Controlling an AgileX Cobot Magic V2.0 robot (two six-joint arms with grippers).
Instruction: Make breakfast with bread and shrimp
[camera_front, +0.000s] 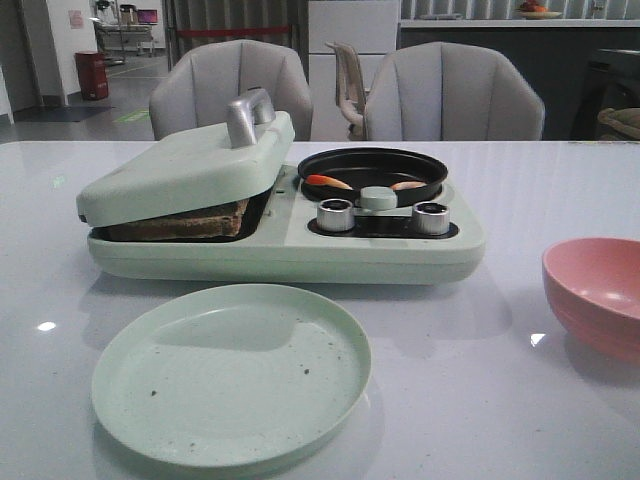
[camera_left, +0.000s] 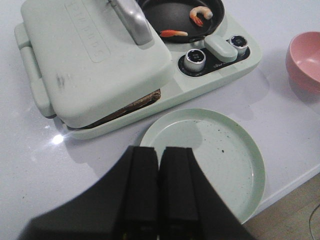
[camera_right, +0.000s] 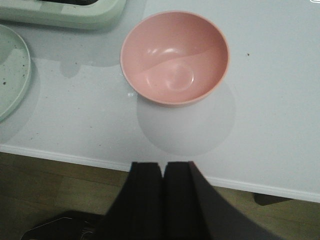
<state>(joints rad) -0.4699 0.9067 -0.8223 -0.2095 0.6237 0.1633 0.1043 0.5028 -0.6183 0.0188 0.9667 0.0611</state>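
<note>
Toasting appears to be the step in hand. Front view: the bread (camera_front: 178, 222) sits clamped under the breakfast maker's lid (camera_front: 185, 165) at 9 o'clock; two shrimp (camera_front: 328, 182) lie in the black pan (camera_front: 372, 170) at 12 o'clock; an empty green plate (camera_front: 231, 374) waits at 6 o'clock. Left wrist view: the left gripper (camera_left: 159, 187) is closed and empty above the plate edge. Right wrist view: the right gripper (camera_right: 164, 192) is closed, holding nothing, near the pink bowl (camera_right: 174, 57). Next move likely requires opening the left gripper to grasp the lid handle (camera_left: 132, 20).
</note>
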